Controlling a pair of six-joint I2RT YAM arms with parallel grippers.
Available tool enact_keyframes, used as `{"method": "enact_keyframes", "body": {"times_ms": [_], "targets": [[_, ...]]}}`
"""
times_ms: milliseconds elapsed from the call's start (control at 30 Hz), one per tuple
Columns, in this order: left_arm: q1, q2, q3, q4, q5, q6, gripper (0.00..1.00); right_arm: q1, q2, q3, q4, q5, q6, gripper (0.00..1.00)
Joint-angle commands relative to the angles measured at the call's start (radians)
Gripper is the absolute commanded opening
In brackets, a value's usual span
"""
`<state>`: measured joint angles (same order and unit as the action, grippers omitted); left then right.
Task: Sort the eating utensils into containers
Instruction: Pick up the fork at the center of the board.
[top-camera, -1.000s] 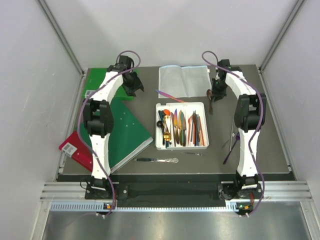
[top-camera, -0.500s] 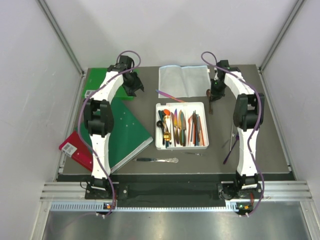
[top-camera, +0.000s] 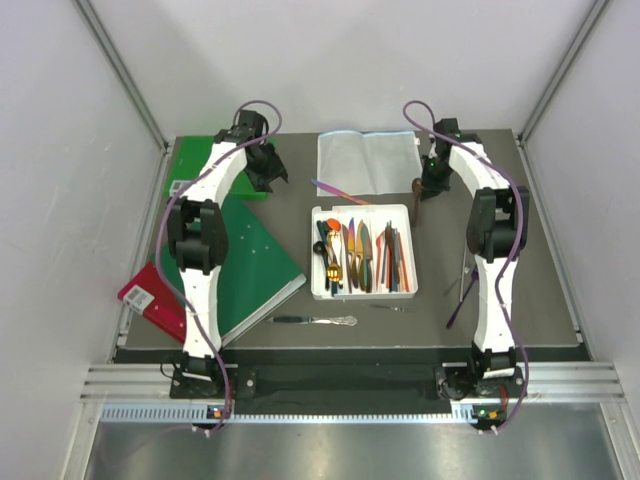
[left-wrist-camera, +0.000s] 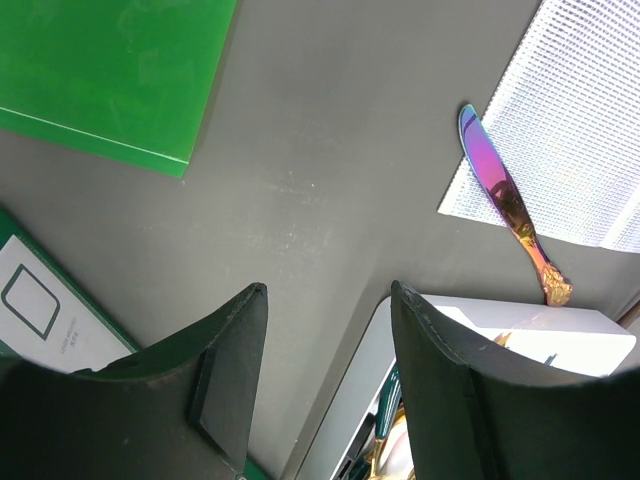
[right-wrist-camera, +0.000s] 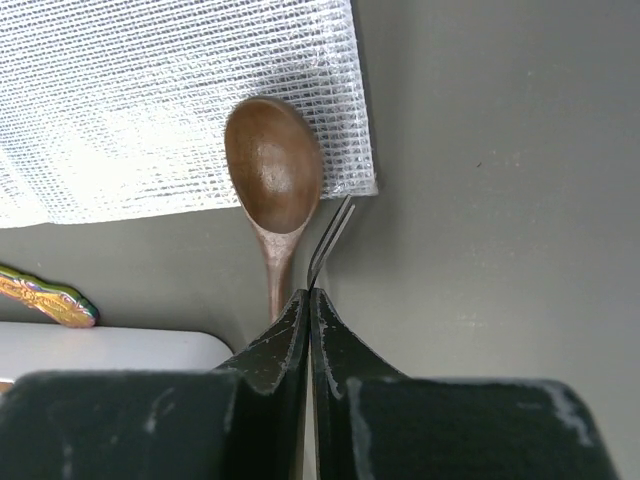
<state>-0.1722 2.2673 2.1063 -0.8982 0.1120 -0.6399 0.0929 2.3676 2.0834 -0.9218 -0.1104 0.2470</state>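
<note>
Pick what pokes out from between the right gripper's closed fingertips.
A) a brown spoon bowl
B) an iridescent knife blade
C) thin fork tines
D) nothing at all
C: in the right wrist view, fork tines stick out of the shut right gripper, while the brown spoon lies just beside them.

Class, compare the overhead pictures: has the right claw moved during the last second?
Yes, slightly: the right claw edged left toward the mesh sheet, closing on the thin fork.
</note>
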Motion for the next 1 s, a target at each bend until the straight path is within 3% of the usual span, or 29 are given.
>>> {"method": "enact_keyframes", "body": {"times_ms": [0, 367, 533, 800, 967], "targets": [[-0.004, 0.003, 0.040, -0.010, -0.003, 0.013, 0.57, -0.012, -0.008, 0.037, 0.035, 0.002, 0.000, 0.00], [-0.004, 0.006, 0.035, -0.008, 0.000, 0.011, 0.57, -0.012, -0.056, 0.029, 0.020, -0.017, -0.005, 0.00], [-0.004, 0.006, 0.035, -0.004, -0.005, 0.013, 0.57, 0.001, -0.223, -0.069, 0.009, -0.054, 0.008, 0.00], [-0.004, 0.017, 0.041, 0.010, 0.011, 0.006, 0.57, 0.142, -0.468, -0.216, -0.158, -0.161, -0.003, 0.00], [-0.006, 0.023, 0.038, 0.012, 0.020, 0.009, 0.57, 0.206, -0.504, -0.299, -0.227, -0.248, -0.014, 0.00]]}}
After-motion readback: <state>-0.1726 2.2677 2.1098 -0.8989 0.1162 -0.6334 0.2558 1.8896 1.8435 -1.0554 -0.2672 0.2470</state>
